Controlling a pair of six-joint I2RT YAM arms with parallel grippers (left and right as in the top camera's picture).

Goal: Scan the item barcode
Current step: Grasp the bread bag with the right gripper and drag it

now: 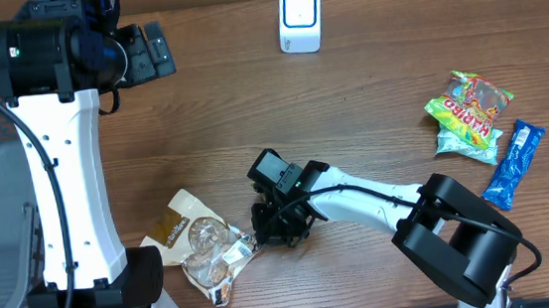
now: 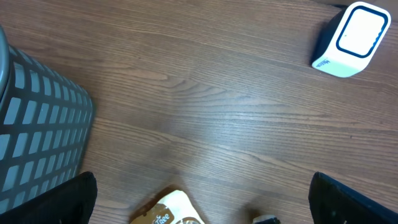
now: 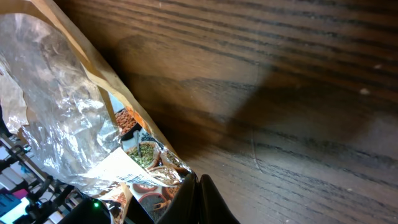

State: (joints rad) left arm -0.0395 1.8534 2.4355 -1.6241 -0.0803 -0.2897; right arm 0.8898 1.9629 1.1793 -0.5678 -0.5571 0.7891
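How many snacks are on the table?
4: cookie bag at the near left; gummy bag, green pack half under it, blue bar on the right. More may be hidden.

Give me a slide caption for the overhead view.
Overhead: right gripper shut on a corner of the snack bag, white scanner standing at the table's far edge.

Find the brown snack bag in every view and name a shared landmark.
Overhead: snack bag, lower left of centre.
Left wrist: one corner of it at the bottom edge.
Right wrist: it fills the left side.
Landmark: the white scanner, top in overhead, top right in left wrist; absent from right wrist.
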